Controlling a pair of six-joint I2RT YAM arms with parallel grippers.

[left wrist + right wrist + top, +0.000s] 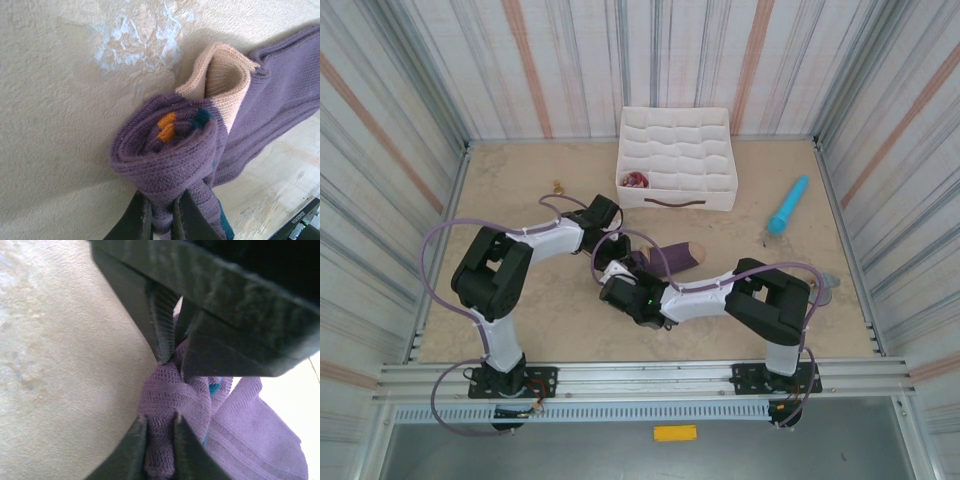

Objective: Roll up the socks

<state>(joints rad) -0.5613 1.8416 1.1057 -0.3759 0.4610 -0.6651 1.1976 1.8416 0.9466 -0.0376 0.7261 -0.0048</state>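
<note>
Item: purple sock [170, 150], half rolled, centre frame on bench [60, 125].
Both left jaws and right jaws pinch the roll, likely to stop it unwinding.

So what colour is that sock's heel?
Tan, on the purple knitted sock; clearest in left wrist view.

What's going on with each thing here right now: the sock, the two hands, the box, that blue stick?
purple sock: partly rolled, rolled end pinched by both hands, the rest lying on the table.
left hand: shut on the purple sock.
right hand: shut on the purple sock.
white box: open-topped, a reddish bundle in its near-left corner compartment.
turquoise stick: lying on the table, untouched.
</note>
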